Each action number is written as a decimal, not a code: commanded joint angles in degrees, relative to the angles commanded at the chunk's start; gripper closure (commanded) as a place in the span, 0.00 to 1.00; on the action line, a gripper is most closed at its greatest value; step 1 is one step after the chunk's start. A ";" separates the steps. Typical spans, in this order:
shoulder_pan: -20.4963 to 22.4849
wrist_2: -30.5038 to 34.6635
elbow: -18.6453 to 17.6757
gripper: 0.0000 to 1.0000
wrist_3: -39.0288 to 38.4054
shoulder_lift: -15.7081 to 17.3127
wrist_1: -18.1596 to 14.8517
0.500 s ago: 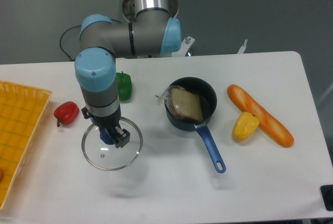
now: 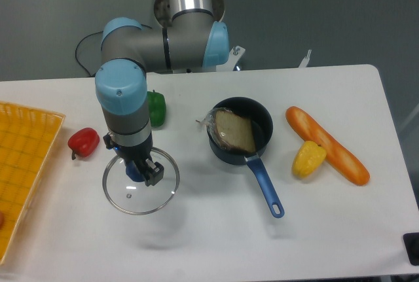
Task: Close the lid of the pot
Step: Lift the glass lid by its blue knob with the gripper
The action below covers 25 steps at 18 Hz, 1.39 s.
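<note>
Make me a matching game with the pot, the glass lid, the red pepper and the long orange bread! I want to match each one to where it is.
Things:
1. pot
2. glass lid
3. red pepper
4. long orange bread

Places:
A. right of the yellow pepper
B. under the robot's tool
C. between the lid and the yellow tray
D. middle of the table, wrapped bread slice inside

Pairs: 1-D, 2-B, 3-C, 4-A
</note>
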 joint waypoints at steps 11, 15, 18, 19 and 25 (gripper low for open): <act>3.34 -7.30 0.00 0.43 5.01 0.53 0.35; 4.31 -9.49 0.00 0.43 7.20 0.53 -0.26; 5.10 -9.94 -0.53 0.43 8.52 0.79 -0.44; 5.45 -10.03 -0.53 0.43 9.66 0.70 -0.79; 8.61 -11.16 -0.53 0.43 15.55 2.20 -7.11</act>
